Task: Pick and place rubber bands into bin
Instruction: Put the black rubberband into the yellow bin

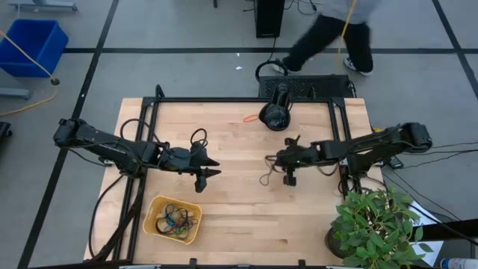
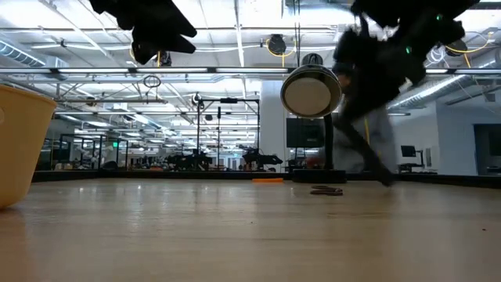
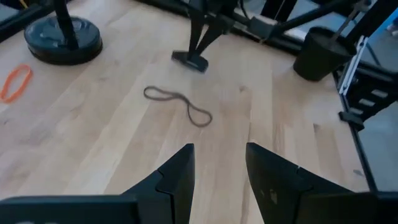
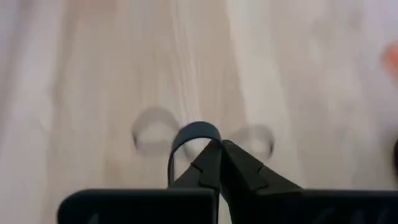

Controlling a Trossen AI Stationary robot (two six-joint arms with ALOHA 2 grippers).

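The right gripper (image 4: 216, 152), fingers pinched together over mid-table, clamps a dark band (image 4: 186, 138) whose loop arcs up just beyond its tips; in the overhead view the same gripper (image 1: 271, 158) hangs with a thin brown strand (image 1: 265, 175) dangling below it toward the wood. Just behind that gripper, toward the table's far edge, stands a round black stand (image 1: 275, 115), and beside it lies an orange band (image 1: 249, 118). Across from the right gripper, with bare wood between the two, the left gripper (image 1: 213, 166) waits with its fingers a narrow gap apart and nothing between them; its own camera shows those fingers (image 3: 180, 177) parted over the table (image 3: 112, 143), a brown band (image 3: 180, 106) lying twisted on the wood ahead of them and the orange band (image 3: 15, 82) off beside the black stand (image 3: 63, 40). Near the left gripper, on the table's near side, sits the bin (image 1: 154, 207), holding a tangle of bands (image 1: 175, 219) in several colours. From table height the bin (image 2: 19, 145) fills one edge of the frame, and a band (image 2: 327, 190) lies flat farther off. On the right arm's side, at the near corner, stands a plant (image 1: 377, 224). Farther still, beyond the table, a person (image 1: 332, 37) walks across the floor, and a blue tub (image 1: 33, 46) sits off to the left arm's side
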